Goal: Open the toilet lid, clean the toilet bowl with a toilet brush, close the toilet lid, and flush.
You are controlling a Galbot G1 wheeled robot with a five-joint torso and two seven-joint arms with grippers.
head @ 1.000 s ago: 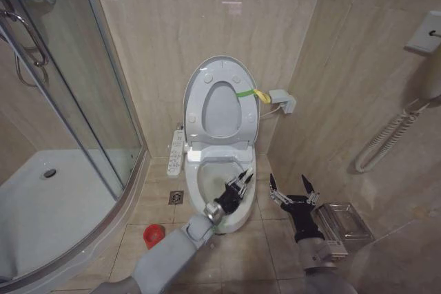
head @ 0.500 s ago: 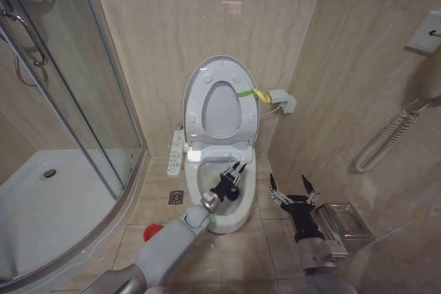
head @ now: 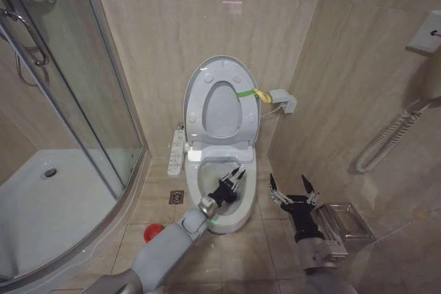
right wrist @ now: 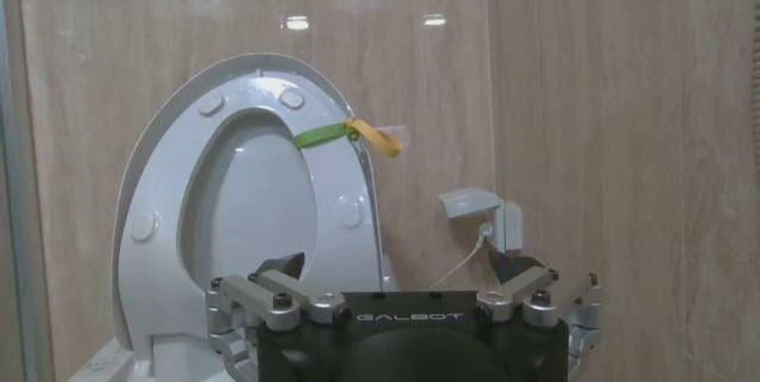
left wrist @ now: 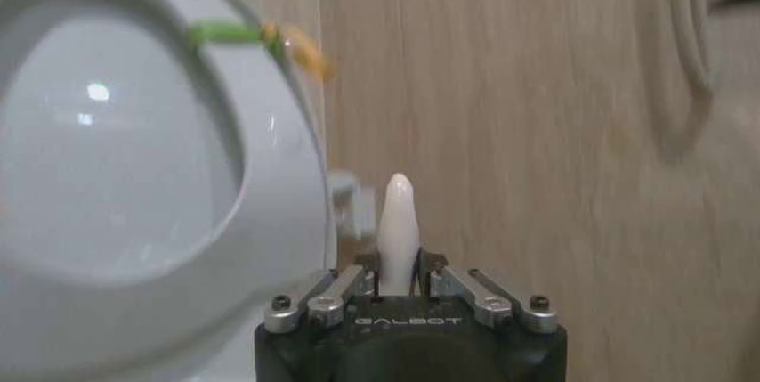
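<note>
The toilet lid (head: 219,65) stands raised against the back wall with the ring seat (head: 196,111) up against it. A green-and-yellow band (head: 246,92) is tied at the lid's right edge. Below lies the open toilet bowl (head: 196,178). My left gripper (head: 234,175) hovers over the bowl's inside, shut on the toilet brush; the left wrist view shows its white handle (left wrist: 398,213) sticking up between the fingers (left wrist: 356,275). The bristle head is hidden. My right gripper (head: 293,194) hangs open to the right of the bowl, facing the lid (right wrist: 238,204).
A red cup holder (head: 151,231) stands on the floor left of the bowl, partly behind my left arm. Farther left are the glass shower door (head: 76,101) and white tray (head: 41,204). A clear rack (head: 342,222) sits by the right wall, and a control panel (head: 176,151) hangs beside the toilet.
My left gripper has shifted a little left and back over the bowl with the brush, and its arm now covers more of the red holder. The right arm has not moved.
</note>
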